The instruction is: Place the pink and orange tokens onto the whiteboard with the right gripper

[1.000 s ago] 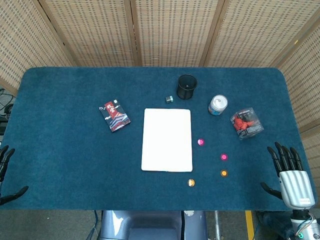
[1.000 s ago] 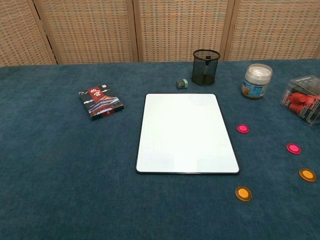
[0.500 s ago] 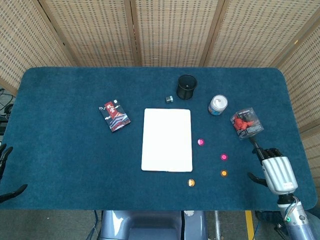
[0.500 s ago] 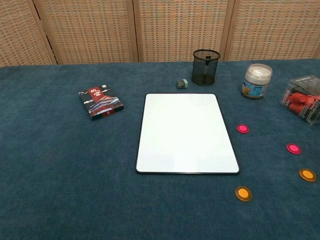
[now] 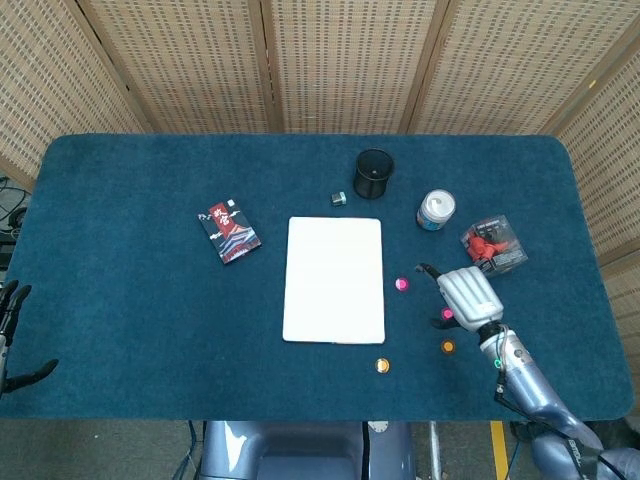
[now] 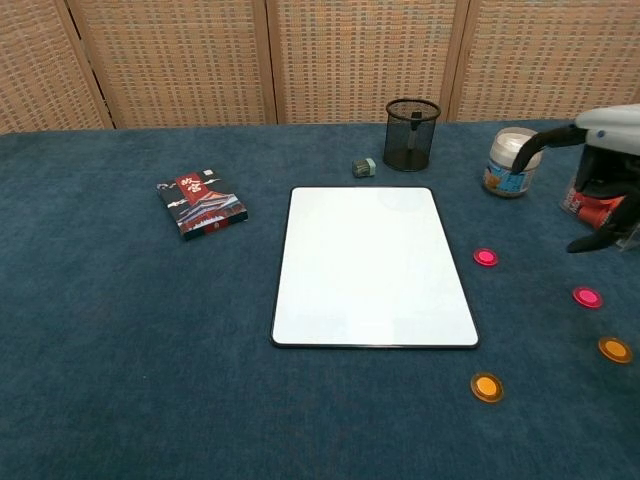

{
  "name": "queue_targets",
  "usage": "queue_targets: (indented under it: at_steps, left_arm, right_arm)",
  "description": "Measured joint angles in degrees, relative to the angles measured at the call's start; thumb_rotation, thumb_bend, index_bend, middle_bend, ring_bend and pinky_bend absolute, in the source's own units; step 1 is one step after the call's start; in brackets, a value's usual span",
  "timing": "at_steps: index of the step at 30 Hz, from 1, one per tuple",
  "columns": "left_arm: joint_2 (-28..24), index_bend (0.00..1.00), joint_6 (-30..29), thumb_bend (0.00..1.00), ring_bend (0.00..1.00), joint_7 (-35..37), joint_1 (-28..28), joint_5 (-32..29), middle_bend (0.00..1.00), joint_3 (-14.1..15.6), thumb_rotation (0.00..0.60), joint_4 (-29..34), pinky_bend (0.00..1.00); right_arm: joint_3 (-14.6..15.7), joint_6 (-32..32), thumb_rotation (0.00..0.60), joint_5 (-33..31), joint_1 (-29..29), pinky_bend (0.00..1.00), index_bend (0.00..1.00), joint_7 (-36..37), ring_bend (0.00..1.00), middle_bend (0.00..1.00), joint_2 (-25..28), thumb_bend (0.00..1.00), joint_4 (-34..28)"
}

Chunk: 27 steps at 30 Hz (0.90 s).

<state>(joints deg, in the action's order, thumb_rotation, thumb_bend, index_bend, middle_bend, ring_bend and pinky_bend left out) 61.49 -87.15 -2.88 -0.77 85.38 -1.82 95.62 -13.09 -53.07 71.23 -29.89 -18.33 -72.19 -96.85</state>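
The right hand point(image 5: 468, 296) is seen raised above the blue cloth-covered table point(image 5: 130, 300), palm down, with nothing held in it; the chest view shows its dark fingers point(image 6: 530, 145) spread and pointing toward the middle of the table. Directly below its wrist edge in the head view lies one round pink plastic token point(image 5: 447, 314), partly hidden by the hand, and a second round pink token point(image 5: 401, 284) lies just beyond the fingertips, toward the board. Nearer the robot than the hand, a round orange token point(image 5: 448, 346) rests on the cloth, and another orange token point(image 5: 382, 365) lies further inward, close to the near corner of the flat white rectangular whiteboard point(image 5: 333, 279). All four tokens are on the cloth, none on the whiteboard, which lies inward of the hand and apart from it. Beyond the hand stand a white plastic jar with a blue label point(image 5: 435, 210) and a black mesh pen cup point(image 5: 373, 173), and just outward of the hand sits a clear plastic box of red pieces point(image 5: 493, 244). The step in hand is judged to be the approach for the first pick, no token having been placed. The next move is expected to call for the hand to be lowered over one pink token and for a fine pinch at the thin disc's edge, since little is offered to grip against the soft cloth. The left hand point(image 5: 12, 338) is glimpsed at the table's left edge, open and idle.
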Motion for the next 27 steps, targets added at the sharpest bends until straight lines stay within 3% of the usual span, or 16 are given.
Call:
queue_targets:
  at_steps: [6, 14, 27]
  left_arm:
    - [0.23, 0.00, 1.22, 0.00, 0.00, -0.31, -0.63, -1.88, 0.00, -0.74, 0.600, -0.29, 0.00]
    - [0.24, 0.00, 2.46, 0.00, 0.00, -0.09, -1.20, -2.46, 0.00, -0.78, 0.600, -0.42, 0.00]
    - [-0.11, 0.00, 3.01, 0.00, 0.00, 0.72, -1.52, -2.66, 0.00, -0.66, 0.600, -0.42, 0.00]
  right_arm:
    - [-1.58, 3.74, 0.600, -11.85, -6.41, 1.00, 0.28, -7.25, 1.00, 0.96, -8.10, 0.14, 6.73]
    - [-1.84, 4.08, 0.600, -23.05, -12.19, 1.00, 0.31, -15.22, 1.00, 0.96, -15.85, 0.24, 14.59]
    - [0.70, 3.21, 0.600, -24.63, -14.11, 1.00, 0.39, -15.43, 1.00, 0.96, -20.69, 0.28, 22.47]
